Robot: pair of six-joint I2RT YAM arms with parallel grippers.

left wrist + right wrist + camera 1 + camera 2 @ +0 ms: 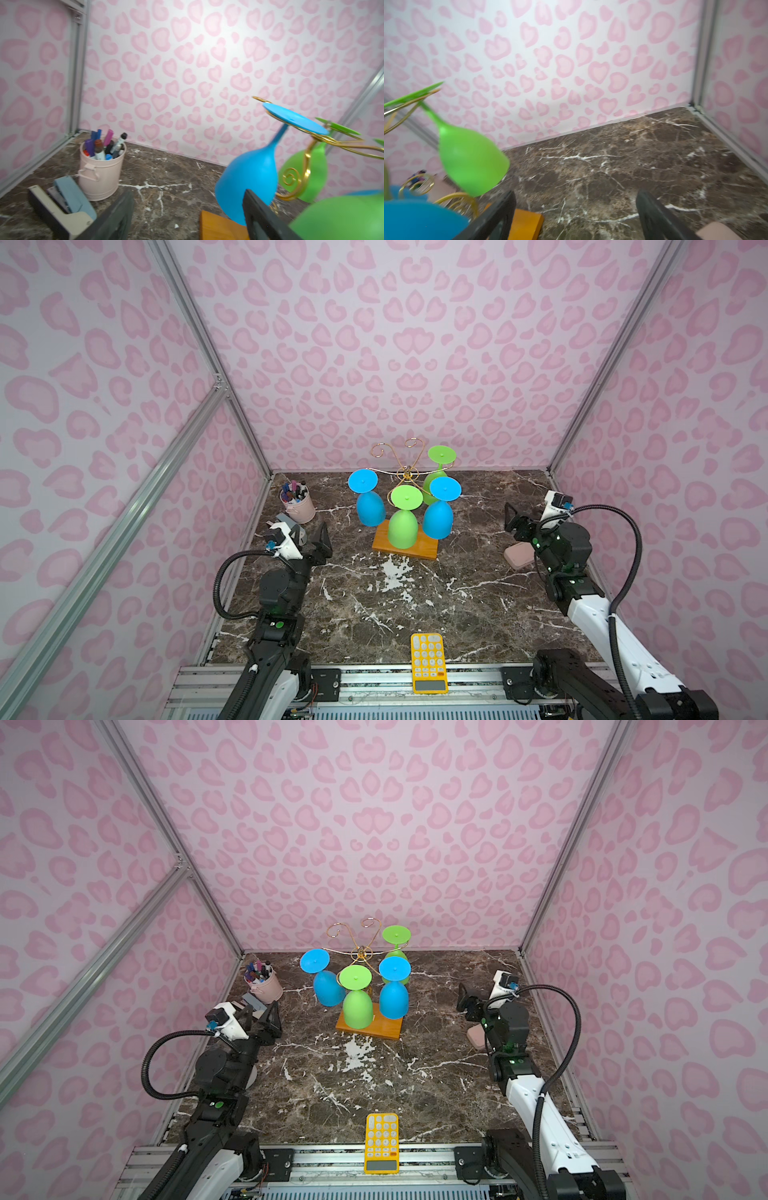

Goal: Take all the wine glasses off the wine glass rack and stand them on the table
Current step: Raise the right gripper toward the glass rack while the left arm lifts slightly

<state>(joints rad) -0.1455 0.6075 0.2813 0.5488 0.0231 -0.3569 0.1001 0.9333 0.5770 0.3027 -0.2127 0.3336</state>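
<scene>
My left gripper (pixel 188 216) and right gripper (pixel 575 214) are both spread wide, holding nothing. The blue wine glass (pixel 370 508) near my left side hangs on the wine glass rack (pixel 424 549), mid-back on the marble table (pixel 478 614). I think I should hold its cup softly, then slide its foot out along the wire, missing the green wine glass (pixel 402 526) beside it. It hangs upside down, slightly tilted: foot up, mouth down.

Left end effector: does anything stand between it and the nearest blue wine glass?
Nothing visible does: only bare tabletop lies between the left end effector and that blue wine glass.
</scene>
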